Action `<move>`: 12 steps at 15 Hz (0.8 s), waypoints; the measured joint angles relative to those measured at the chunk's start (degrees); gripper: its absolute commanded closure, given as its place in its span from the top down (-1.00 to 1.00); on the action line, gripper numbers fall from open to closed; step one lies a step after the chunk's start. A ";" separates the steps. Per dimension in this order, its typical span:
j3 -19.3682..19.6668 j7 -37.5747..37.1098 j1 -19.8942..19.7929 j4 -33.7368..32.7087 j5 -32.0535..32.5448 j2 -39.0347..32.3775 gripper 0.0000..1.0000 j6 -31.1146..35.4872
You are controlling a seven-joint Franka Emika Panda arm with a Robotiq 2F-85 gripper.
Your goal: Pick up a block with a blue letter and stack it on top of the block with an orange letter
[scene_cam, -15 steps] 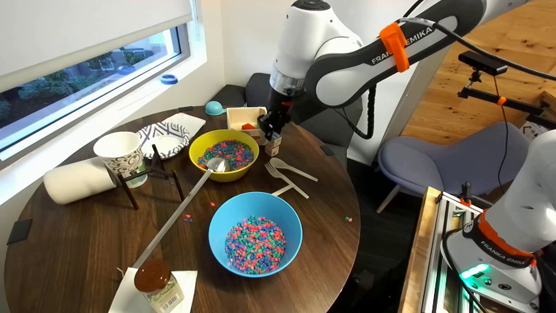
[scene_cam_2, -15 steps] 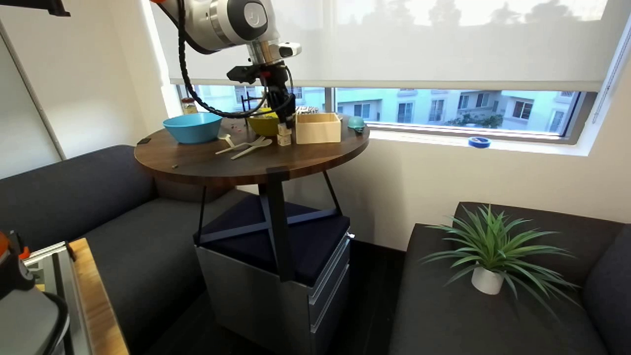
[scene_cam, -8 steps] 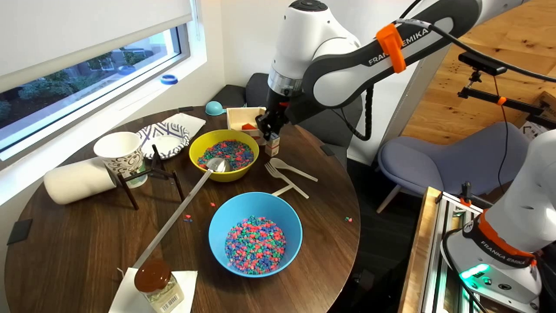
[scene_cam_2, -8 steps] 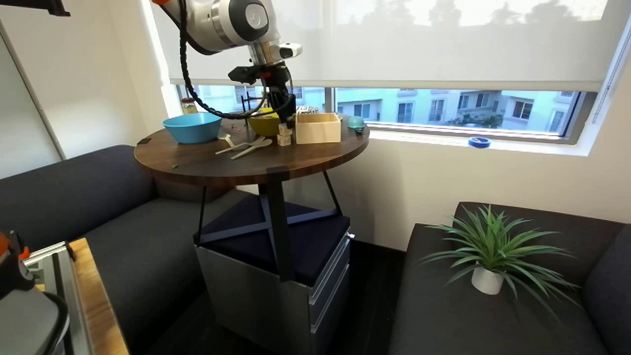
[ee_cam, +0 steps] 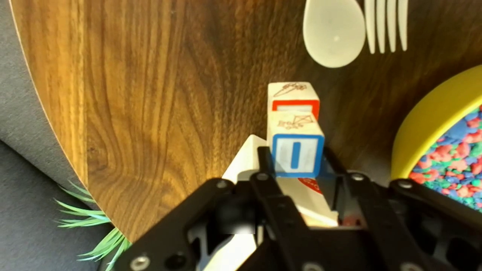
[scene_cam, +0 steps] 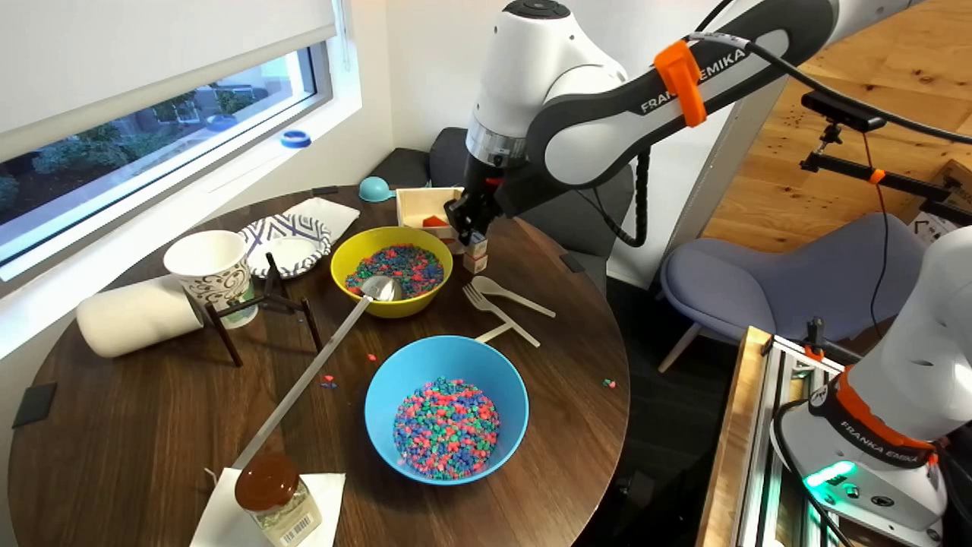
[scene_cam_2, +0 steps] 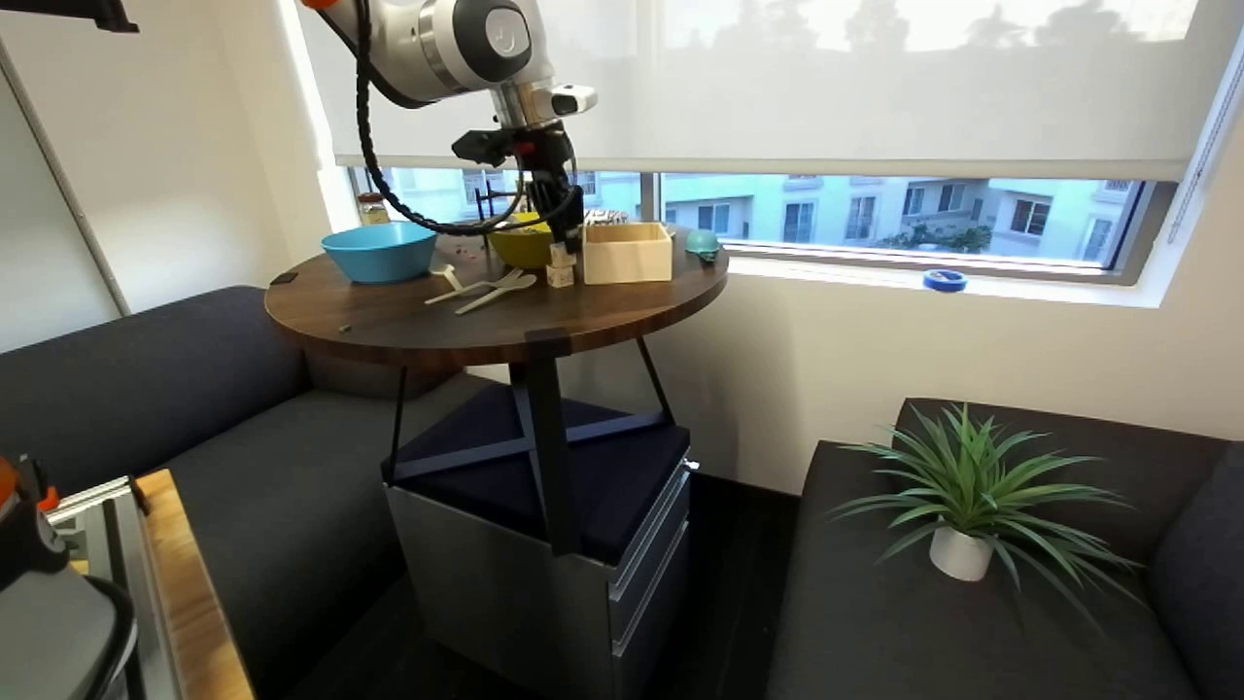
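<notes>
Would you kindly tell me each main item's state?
Blue-lettered wooden block: gripped, letter up
Red-orange-framed wooden block: underneath it, contact unclear
Black gripper: closed on upper block
Round yellow bowl: partly filled
Round blue bowl: partly filled
Brown-lidded glass jar: closed
White window blind: partly lowered

Wooden box (scene_cam_2: 627,261) just beside gripper (ee_cam: 297,160), yellow bowl (ee_cam: 418,135) near; tabletop (ee_cam: 139,94) opposite bowl free.
</notes>
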State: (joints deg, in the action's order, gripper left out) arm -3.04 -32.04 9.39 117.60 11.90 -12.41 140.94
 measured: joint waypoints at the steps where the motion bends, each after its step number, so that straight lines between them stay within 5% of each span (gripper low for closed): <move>1: 0.00 -0.02 0.00 -0.06 -0.13 -0.01 -0.83 -0.20; 12: -0.04 -0.09 0.00 -0.61 -2.31 -0.04 -0.83 -1.74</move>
State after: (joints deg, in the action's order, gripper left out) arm -3.09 -32.13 9.39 116.99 9.59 -12.45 139.19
